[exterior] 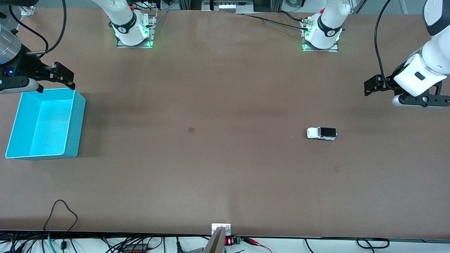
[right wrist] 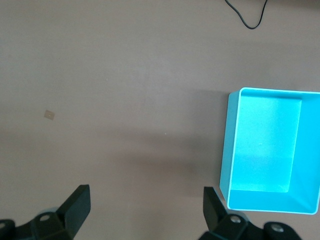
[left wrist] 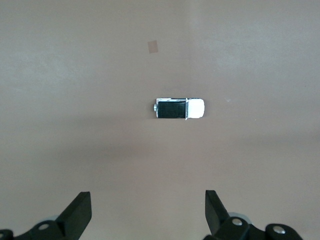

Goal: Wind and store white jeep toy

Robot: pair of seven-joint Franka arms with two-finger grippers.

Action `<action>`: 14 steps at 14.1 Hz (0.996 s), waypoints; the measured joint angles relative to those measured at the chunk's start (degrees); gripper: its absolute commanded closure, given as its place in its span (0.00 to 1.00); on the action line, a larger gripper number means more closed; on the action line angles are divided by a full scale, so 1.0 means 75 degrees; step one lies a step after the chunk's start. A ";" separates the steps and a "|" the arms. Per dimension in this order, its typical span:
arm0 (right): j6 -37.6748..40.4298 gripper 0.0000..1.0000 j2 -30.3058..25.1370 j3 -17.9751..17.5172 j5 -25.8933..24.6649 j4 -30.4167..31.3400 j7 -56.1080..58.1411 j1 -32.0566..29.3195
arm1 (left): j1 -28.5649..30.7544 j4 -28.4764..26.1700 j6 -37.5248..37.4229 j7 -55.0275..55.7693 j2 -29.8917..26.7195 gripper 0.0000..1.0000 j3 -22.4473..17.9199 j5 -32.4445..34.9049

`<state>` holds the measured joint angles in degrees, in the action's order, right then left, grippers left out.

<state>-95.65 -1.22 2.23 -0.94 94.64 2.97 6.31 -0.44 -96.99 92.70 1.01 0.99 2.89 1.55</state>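
The white jeep toy [exterior: 321, 133], tiny with a black roof panel, stands on the brown table toward the left arm's end. It also shows in the left wrist view [left wrist: 179, 109], apart from the fingers. My left gripper [exterior: 374, 85] hangs open and empty in the air over the table near that end; its fingertips [left wrist: 80, 212] stand wide apart. My right gripper [exterior: 56, 80] is open and empty over the edge of the cyan bin [exterior: 79, 119] at the right arm's end. The bin [right wrist: 225, 150] is empty in the right wrist view, beside the right gripper [right wrist: 146, 207].
A small tan patch [exterior: 191, 130] lies on the table's middle. A black cable [exterior: 61, 211] loops onto the table at the edge nearest the front camera. The arm bases [exterior: 133, 31] stand along the edge farthest from it.
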 measured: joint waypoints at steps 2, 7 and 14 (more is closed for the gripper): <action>-0.0023 0.00 0.0000 0.0000 0.0000 0.0000 0.0000 0.0000 | 0.0000 0.0001 0.0000 0.0000 0.0003 0.00 0.0000 0.0000; -0.0066 0.00 0.0010 0.0011 0.0000 0.0000 0.0000 -0.0004 | -0.0010 0.0002 0.0000 0.0000 0.0051 0.00 0.0005 0.0000; -0.0072 0.00 0.0013 0.0011 0.0000 0.0000 0.0001 -0.0003 | -0.0012 0.0000 -0.0114 -0.0007 0.0228 0.00 0.0005 -0.0001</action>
<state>-96.18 -1.12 2.32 -0.94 94.64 2.97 6.29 -0.53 -96.99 91.84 0.96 2.70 2.93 1.55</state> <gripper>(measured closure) 0.000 0.000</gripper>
